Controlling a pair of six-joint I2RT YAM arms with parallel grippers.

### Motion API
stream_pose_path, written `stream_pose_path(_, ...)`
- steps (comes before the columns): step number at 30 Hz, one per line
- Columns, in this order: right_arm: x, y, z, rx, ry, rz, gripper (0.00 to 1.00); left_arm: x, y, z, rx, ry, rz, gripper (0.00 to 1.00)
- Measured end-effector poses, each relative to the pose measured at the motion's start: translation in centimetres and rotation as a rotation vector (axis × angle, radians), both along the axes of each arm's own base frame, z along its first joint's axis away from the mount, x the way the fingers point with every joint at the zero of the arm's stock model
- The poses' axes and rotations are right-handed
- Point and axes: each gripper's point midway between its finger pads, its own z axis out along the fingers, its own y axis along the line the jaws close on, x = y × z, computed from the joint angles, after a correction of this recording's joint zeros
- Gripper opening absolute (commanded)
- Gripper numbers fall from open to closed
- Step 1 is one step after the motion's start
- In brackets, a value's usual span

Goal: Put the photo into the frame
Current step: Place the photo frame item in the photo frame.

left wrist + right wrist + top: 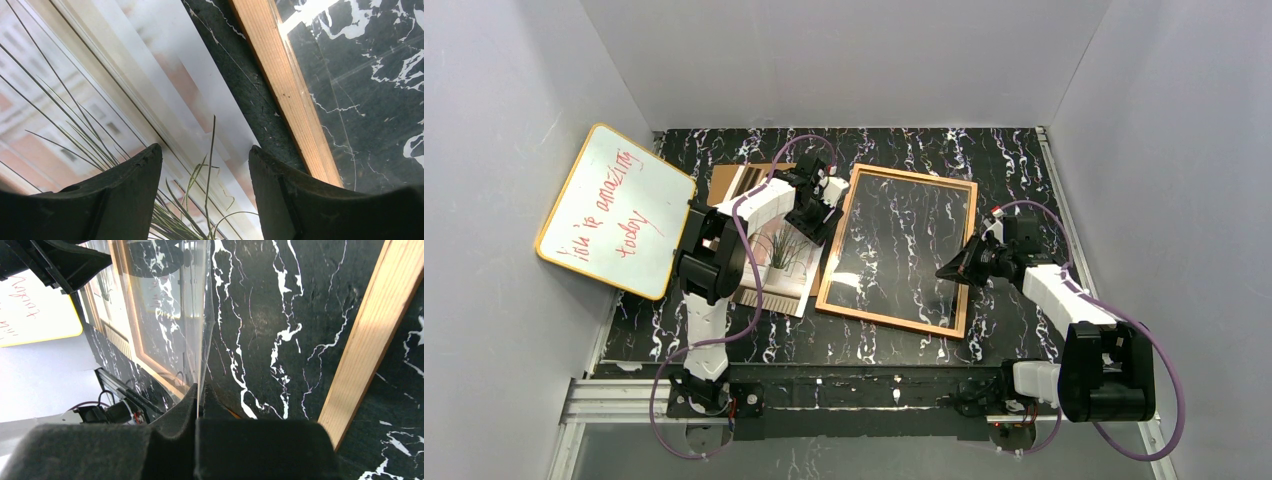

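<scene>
Grippers: two. Of these, left gripper (205,157) with fingers spread apart, holding nothing, low over the photo (779,288), just left of the frame (890,321). At the frame's right rail, right gripper (200,390) pinched tight on the edge of one clear sheet (165,315). One photo, face up, beside the frame's left rail, not inside. One brown backing board (722,183) beyond the photo, left of the frame. One whiteboard (614,210) with red writing, tilted, far left of the frame. Black marbled table (1014,160); pale grey walls (844,60) around.
</scene>
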Motion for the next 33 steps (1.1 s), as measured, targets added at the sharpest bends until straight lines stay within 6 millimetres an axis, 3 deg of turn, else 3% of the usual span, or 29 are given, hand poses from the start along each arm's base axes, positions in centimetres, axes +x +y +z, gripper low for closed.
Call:
stream_pose_path(12, 2.8, -0.2, 1.5, -0.026, -0.060, 0.026, 0.01, -0.1, -0.1, -0.1, 0.001, -0.002, -0.003, 0.64)
stream_pose_path(25, 1.5, -0.9, 0.2, -0.046, 0.018, 0.041, 0.01, -0.1, -0.1, -0.1, 0.001, -0.003, -0.004, 0.64)
stream_pose_path(33, 1.5, -0.6, 0.9, -0.022, -0.005, 0.054, 0.01, -0.1, -0.1, -0.1, 0.001, -0.003, -0.004, 0.64)
